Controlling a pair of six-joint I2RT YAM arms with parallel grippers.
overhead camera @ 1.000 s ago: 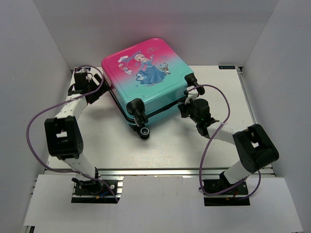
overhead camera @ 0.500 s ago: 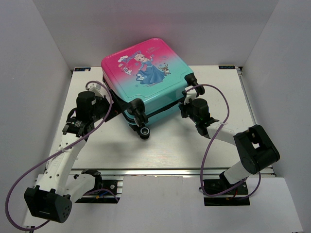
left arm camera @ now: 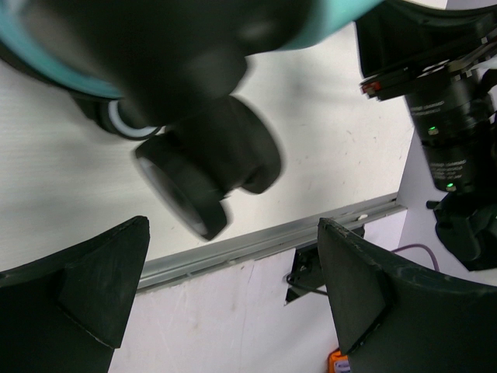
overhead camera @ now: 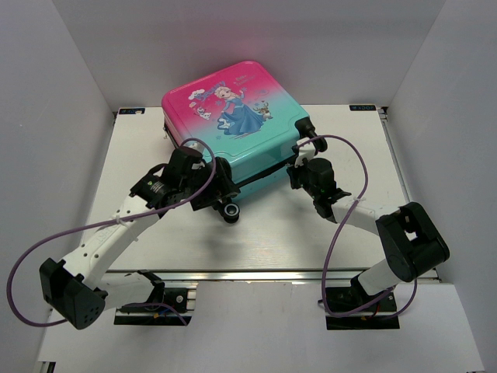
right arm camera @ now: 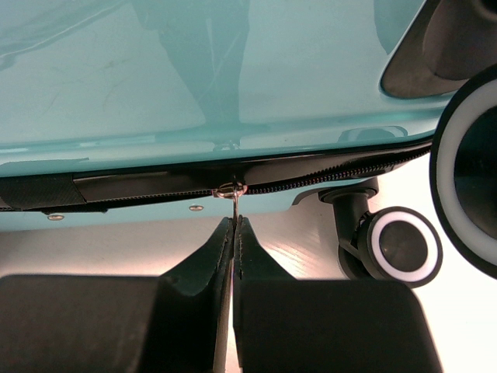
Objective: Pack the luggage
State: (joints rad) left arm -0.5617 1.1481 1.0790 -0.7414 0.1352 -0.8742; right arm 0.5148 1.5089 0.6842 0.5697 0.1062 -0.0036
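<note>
Find the luggage [overhead camera: 233,116] lying flat at the far middle of the table [overhead camera: 272,233], printed shell up, wheels toward the arms. Note the right gripper [right arm camera: 233,223] pinched fully shut on the small metal zipper pull [right arm camera: 227,189] at the black seam of the teal side. Hold that pinch firm and draw along the seam line, never outward from the shell, lest the thin pull slip free. Bring in the left gripper [left arm camera: 231,233], jaws spread wide and holding nothing beside a near wheel [left arm camera: 210,167], to brace the case against sliding. Cannot tell how much zipper remains to run.
</note>
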